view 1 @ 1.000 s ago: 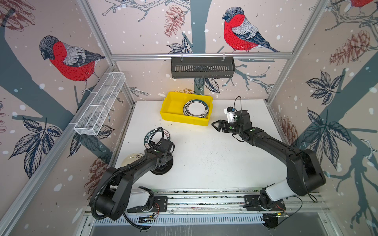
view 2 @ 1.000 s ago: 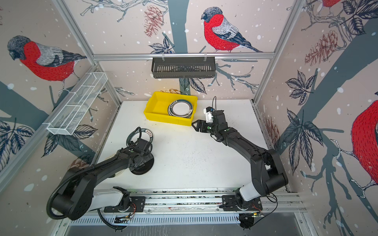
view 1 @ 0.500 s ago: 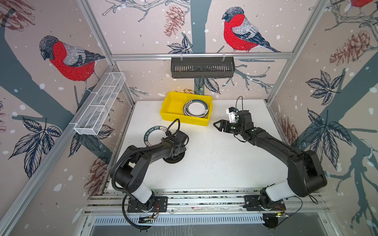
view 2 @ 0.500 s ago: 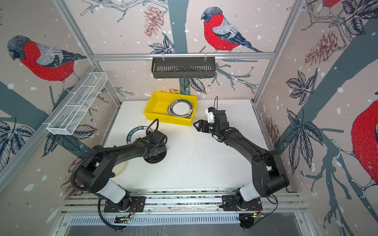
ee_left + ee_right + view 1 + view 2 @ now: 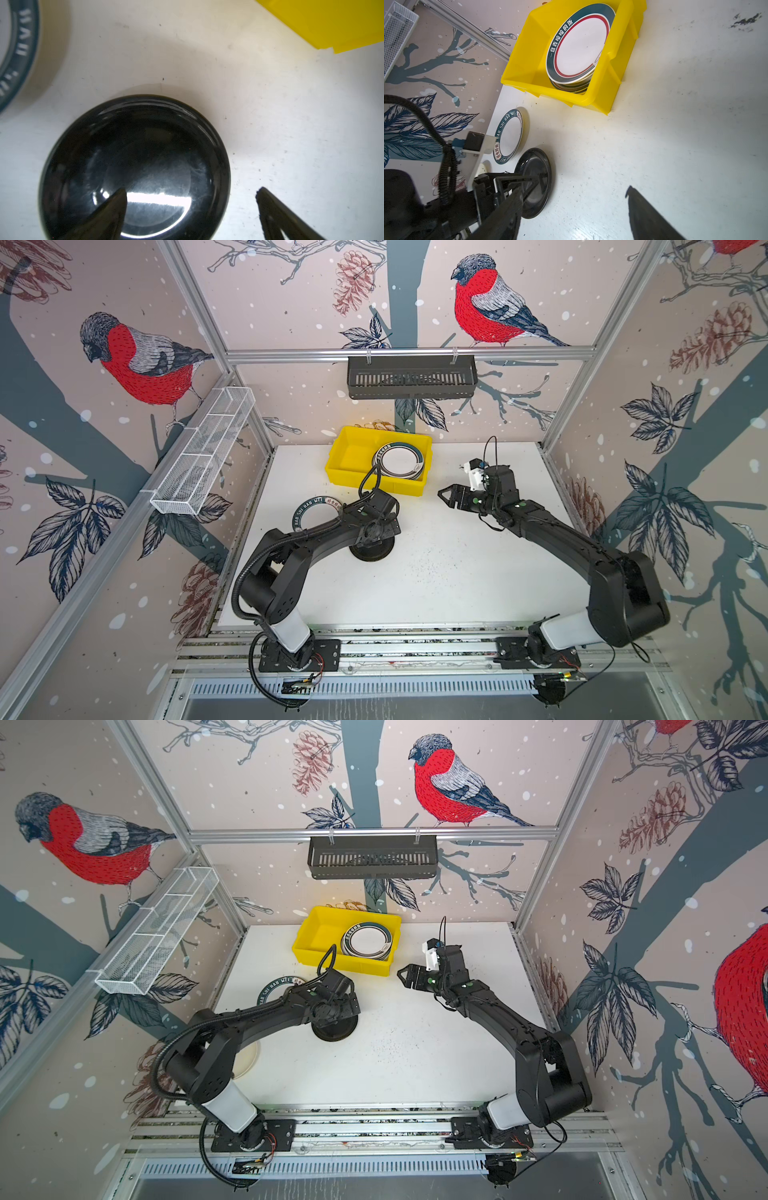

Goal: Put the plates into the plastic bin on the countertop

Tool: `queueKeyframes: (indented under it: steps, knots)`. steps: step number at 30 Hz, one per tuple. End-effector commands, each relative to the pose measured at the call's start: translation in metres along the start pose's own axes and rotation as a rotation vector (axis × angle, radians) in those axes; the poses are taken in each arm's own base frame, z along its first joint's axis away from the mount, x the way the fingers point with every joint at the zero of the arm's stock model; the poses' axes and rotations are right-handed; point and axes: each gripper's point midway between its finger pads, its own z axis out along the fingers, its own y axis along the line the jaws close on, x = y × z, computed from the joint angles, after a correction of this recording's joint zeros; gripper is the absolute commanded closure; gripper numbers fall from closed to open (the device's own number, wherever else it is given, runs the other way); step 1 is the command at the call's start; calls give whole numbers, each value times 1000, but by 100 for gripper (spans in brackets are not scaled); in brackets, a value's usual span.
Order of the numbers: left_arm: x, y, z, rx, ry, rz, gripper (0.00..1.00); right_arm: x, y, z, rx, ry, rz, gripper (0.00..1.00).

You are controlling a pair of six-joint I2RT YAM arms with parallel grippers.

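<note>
Far left: a cream round plate [image 5: 249,1060] lies half hidden under the left arm. Next to it, a white plate with a dark lettered rim [image 5: 303,510] lies flat on the white speckled tabletop [image 5: 457,572].

The left gripper [image 5: 191,190] has swung inward. Its jaws stand apart, straddling the rim of the glossy black round plate [image 5: 133,158], which has slid toward centre with it and is not yet lifted.

The bright yellow plastic bin [image 5: 345,448] holds a stack of lettered plates [image 5: 401,460].

The right gripper [image 5: 444,495] hovers near the bin's corner, jaws apart and empty.

Judgement: the black plate goes in next; three remain outside.
</note>
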Motion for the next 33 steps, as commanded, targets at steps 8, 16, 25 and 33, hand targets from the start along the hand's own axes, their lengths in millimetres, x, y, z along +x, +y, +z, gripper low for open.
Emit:
queueKeyframes:
  steps: [8, 16, 25, 33]
  knots:
    - [4, 80, -24, -79, -7, -87, 11, -1, 34, -10, -103, -49, -123, 16]
    - [20, 106, -17, -76, -24, -111, 13, 10, 50, -13, -210, -51, -146, 11]
    - [26, 106, -2, -75, 21, -97, 27, 16, 61, -12, -230, -39, -161, 0]
    - [28, 110, 8, -92, 16, -95, 41, 15, 51, -7, -167, -32, -130, 0]
